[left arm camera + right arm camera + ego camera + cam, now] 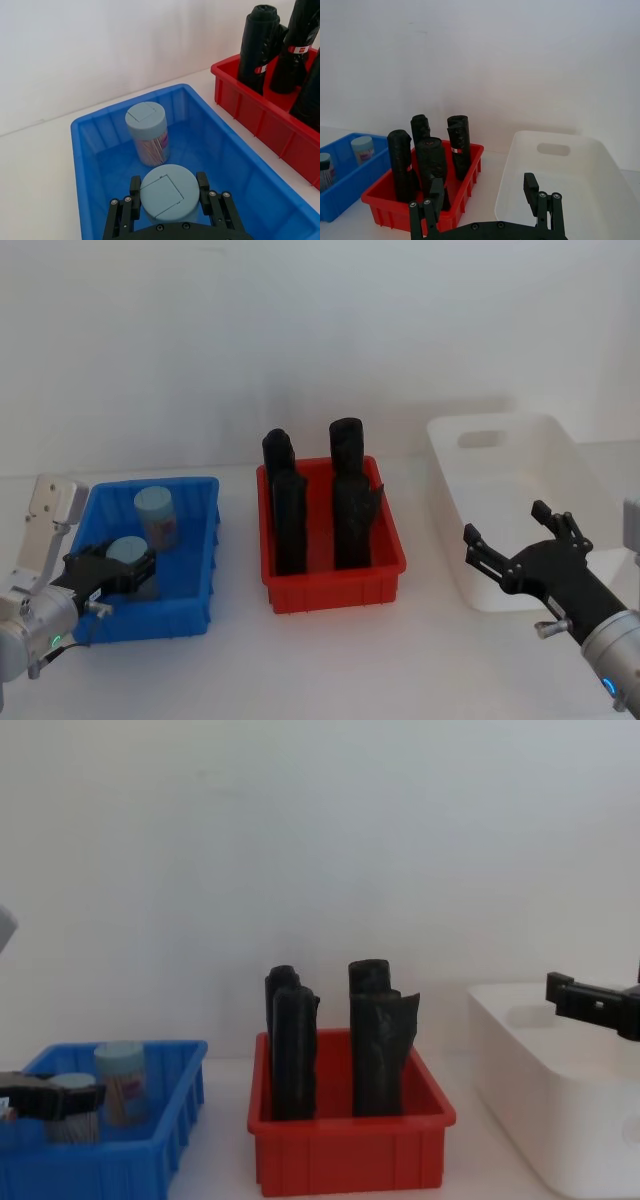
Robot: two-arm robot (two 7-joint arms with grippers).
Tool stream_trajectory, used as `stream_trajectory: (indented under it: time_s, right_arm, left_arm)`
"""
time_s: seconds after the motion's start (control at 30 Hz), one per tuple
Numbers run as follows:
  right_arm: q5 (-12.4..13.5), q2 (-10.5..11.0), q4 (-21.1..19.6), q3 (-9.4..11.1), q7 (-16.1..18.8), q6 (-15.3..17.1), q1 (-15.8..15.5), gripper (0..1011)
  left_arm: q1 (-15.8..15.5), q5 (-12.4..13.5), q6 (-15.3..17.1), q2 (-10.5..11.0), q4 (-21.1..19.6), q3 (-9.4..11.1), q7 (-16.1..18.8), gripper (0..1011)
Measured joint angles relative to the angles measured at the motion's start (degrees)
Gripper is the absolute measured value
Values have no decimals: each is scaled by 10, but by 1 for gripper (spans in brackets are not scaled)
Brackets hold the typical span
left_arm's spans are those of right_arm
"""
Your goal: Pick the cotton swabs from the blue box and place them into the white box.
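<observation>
Two cotton swab jars with pale blue lids stand in the blue box (150, 620) (235, 165) at the left. My left gripper (125, 562) (167, 185) is down inside the box, its fingers (201, 184) pressed to both sides of the nearer jar (126, 549) (167, 200) (72, 1120). The other jar (156, 515) (146, 132) (122, 1080) stands free just behind it. The white box (452, 502) (580, 170) (520, 1060) is at the far right. My right gripper (506, 521) (484, 182) hovers open over its front edge, holding nothing.
A red bin (335, 590) (350, 1155) with several tall black upright packs (350, 490) sits between the two boxes. A white wall closes off the back of the table. Bare tabletop lies in front of the bins.
</observation>
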Motion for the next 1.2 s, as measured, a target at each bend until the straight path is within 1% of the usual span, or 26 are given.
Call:
stream_trajectory:
  time_s: [0.17,0.3,0.47,0.57,0.6,0.73,0.77,0.87,0.93,1.03,1.2]
  right_arm:
    - [0,0,0,0,0,0,0,1002]
    - [0,0,0,0,0,0,0,1002]
    - [0,0,0,0,0,0,0,1002]
    - [0,0,0,0,0,0,0,1002]
    - [0,0,0,0,0,0,0,1002]
    - [0,0,0,0,0,0,0,1002]
    - [0,0,0,0,0,0,0,1002]
    - [0,0,0,0,0,0,0,1002]
    - [0,0,0,0,0,0,0,1002]
    - [0,0,0,0,0,0,0,1002]
    - [0,0,0,0,0,0,0,1002]
  left_arm:
    - [3,0,-1,4,-19,-3,-2,669]
    - [8,0,3,9,-46,-7,-5,669]
    - [16,0,23,19,-97,-13,-16,669]
    - [19,0,41,27,-137,-17,-28,669]
    - [19,0,41,27,-137,-17,-28,669]
    - [21,0,65,35,-182,-20,-47,669]
    - [21,0,65,35,-182,-20,-47,669]
    - [22,-2,85,40,-217,-22,-67,669]
    - [21,-3,92,42,-229,-23,-74,669]
    - [19,-7,109,46,-259,-24,-96,669]
    - [14,-13,128,48,-286,-23,-124,669]
